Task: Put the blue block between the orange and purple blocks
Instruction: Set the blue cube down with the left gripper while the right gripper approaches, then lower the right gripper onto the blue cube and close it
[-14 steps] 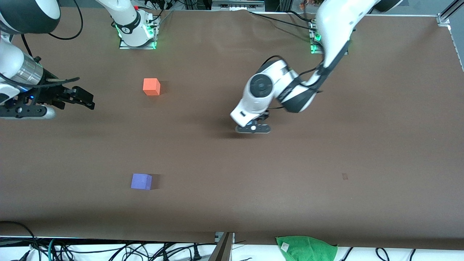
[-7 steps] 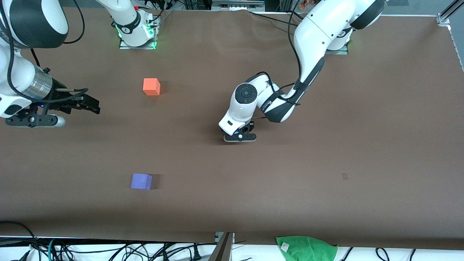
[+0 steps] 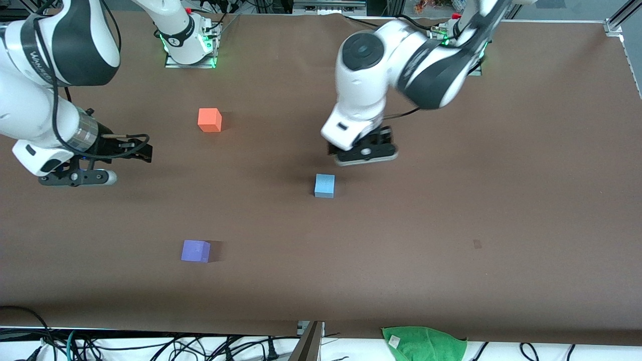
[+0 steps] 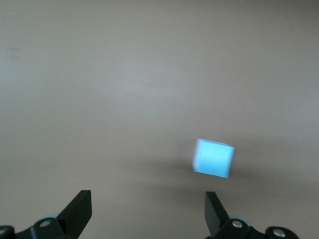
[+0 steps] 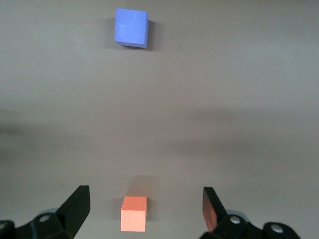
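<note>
The sky-blue block lies on the brown table near its middle, free of any gripper; it also shows in the left wrist view. My left gripper hangs open and empty above the table, just off the block toward the arms' bases; its fingers stand wide apart. The orange block and the purple block sit toward the right arm's end, purple nearer the camera. My right gripper is open and empty, in the air beside the orange block. The purple block shows too.
A green cloth lies off the table's front edge, among cables. The brown table is bare toward the left arm's end.
My left gripper was low over the table, then let go of the blue block and rose back toward its base, uncovering the block. My right gripper moved a little toward the table's middle.
</note>
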